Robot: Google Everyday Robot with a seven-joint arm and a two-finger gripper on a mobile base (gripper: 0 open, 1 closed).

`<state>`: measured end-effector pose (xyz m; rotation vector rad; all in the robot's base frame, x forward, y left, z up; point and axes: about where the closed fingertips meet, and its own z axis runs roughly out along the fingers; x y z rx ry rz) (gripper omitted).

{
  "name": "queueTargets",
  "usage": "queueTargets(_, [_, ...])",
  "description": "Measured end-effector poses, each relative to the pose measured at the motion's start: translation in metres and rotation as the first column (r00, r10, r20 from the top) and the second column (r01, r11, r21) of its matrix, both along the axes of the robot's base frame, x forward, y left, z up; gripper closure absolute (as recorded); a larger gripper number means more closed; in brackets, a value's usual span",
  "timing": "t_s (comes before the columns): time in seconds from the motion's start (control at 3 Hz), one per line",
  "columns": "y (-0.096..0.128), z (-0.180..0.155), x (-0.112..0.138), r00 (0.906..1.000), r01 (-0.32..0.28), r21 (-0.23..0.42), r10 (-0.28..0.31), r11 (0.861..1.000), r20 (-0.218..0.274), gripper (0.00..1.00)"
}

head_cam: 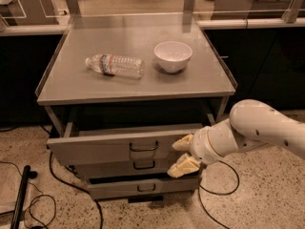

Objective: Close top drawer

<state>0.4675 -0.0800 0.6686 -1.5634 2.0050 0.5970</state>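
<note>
The top drawer (95, 149) is a wide grey metal drawer with a tall flat front and a small dark loop handle (144, 147). It stands only slightly out from the cabinet, a thin strip of its inside showing. My gripper (182, 154) is at the right end of the drawer front, its cream fingers (183, 166) spread apart and resting against the panel, holding nothing. The white arm (257, 128) comes in from the right.
Two lower drawers (138, 185) with slimmer fronts sit below. On the cabinet top (133, 80) lie a plastic water bottle (115, 65) and a white bowl (173, 56). Black cables (57, 180) run on the speckled floor at left and right.
</note>
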Motion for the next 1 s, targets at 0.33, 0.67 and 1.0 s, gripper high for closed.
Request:
queueTargets(0.33, [0.004, 0.006, 0.016, 1.0, -0.001, 0.008, 0.001, 1.0, 0.008, 0.13])
queueTargets(0.67, [0.02, 0.003, 0.055, 0.9995, -0.008, 0.021, 0.007, 1.0, 0.03, 0.0])
queueTargets(1.0, [0.02, 0.003, 0.055, 0.9995, -0.008, 0.021, 0.007, 1.0, 0.03, 0.0])
